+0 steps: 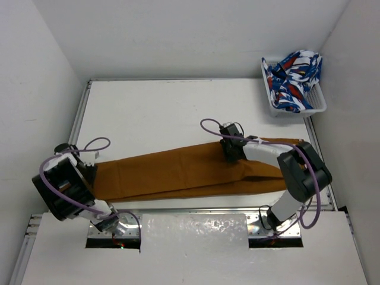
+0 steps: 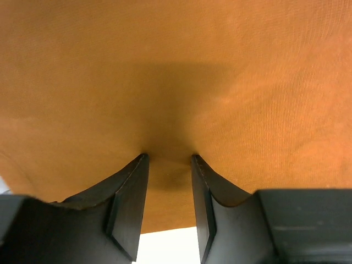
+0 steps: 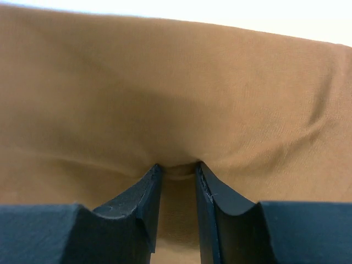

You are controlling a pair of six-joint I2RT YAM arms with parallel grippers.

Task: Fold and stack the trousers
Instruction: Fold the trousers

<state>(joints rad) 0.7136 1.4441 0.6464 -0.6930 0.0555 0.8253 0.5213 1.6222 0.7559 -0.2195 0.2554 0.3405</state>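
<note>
The mustard-brown trousers (image 1: 172, 172) lie folded lengthwise in a long strip across the near half of the white table. My left gripper (image 1: 90, 171) is at their left end. In the left wrist view its jaws (image 2: 169, 157) press down on the fabric (image 2: 176, 71) with a narrow gap, pinching cloth just inside the trousers' edge. My right gripper (image 1: 231, 153) is on the strip's far edge, right of the middle. In the right wrist view its jaws (image 3: 177, 165) stand close together with a small pucker of fabric (image 3: 165, 82) between the tips.
A white basket (image 1: 319, 108) at the far right corner holds blue-white-red patterned clothes (image 1: 294, 71). White walls enclose the table on the left, back and right. The table's (image 1: 166, 107) far half shows bare white surface behind the trousers.
</note>
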